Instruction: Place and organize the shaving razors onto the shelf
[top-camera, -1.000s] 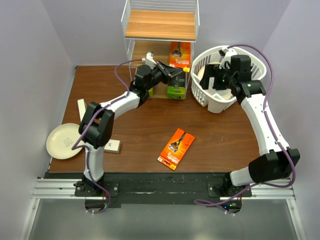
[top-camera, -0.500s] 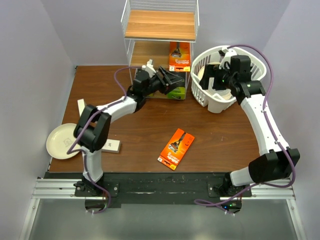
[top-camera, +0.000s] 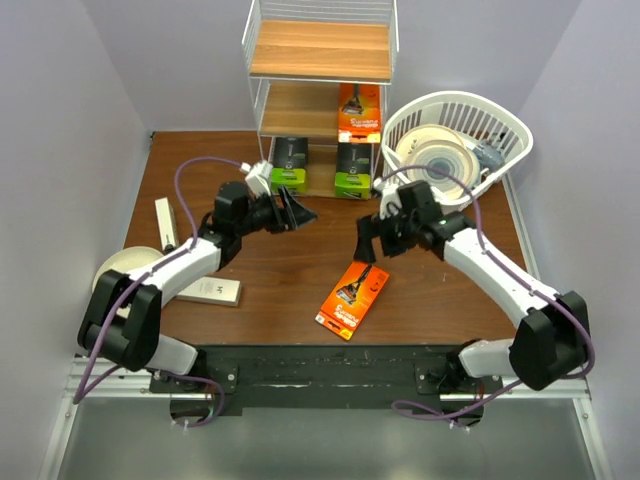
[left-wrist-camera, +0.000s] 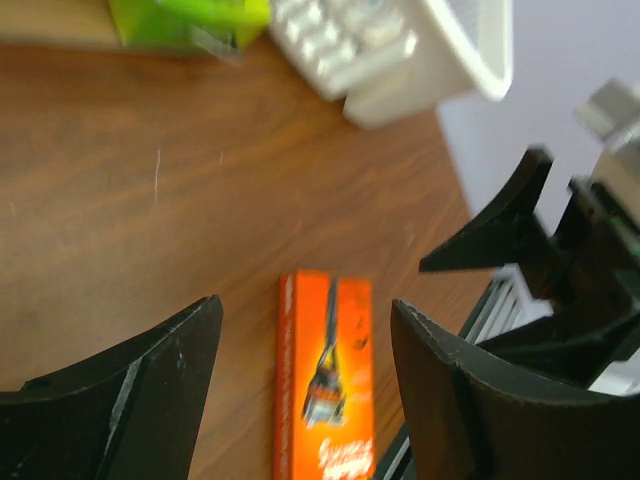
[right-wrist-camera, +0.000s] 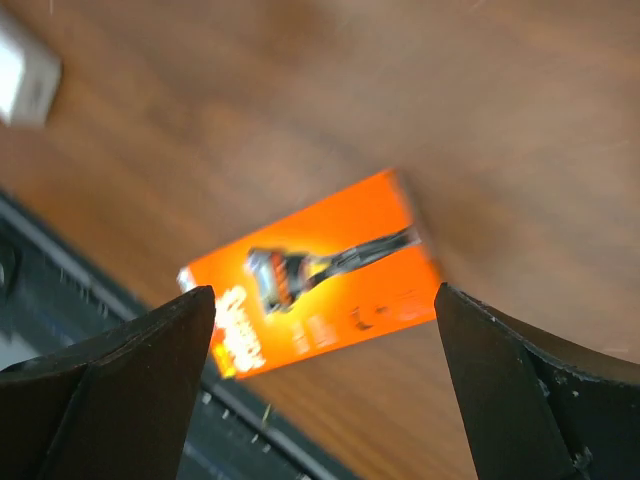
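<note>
Orange card (top-camera: 351, 298): right gripper (top-camera: 378, 243) angled down toward it, spread wide; left gripper (top-camera: 298, 215) parted, empty.

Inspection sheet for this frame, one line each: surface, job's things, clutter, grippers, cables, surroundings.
Surface: brown wooden table; no spills seen.
Job's things: shelf holds one orange card on its middle board and two black boxes on its bottom board. A second orange card and two white boxes lie on the table.
Clutter: white basket with a plate inside; another plate at the left edge.
Grippers: left gripper open, empty; right gripper open, above the second orange card.
Cables: purple cables run along both arms; no snag seen.
Surroundings: lavender walls; nothing else seen.
</note>
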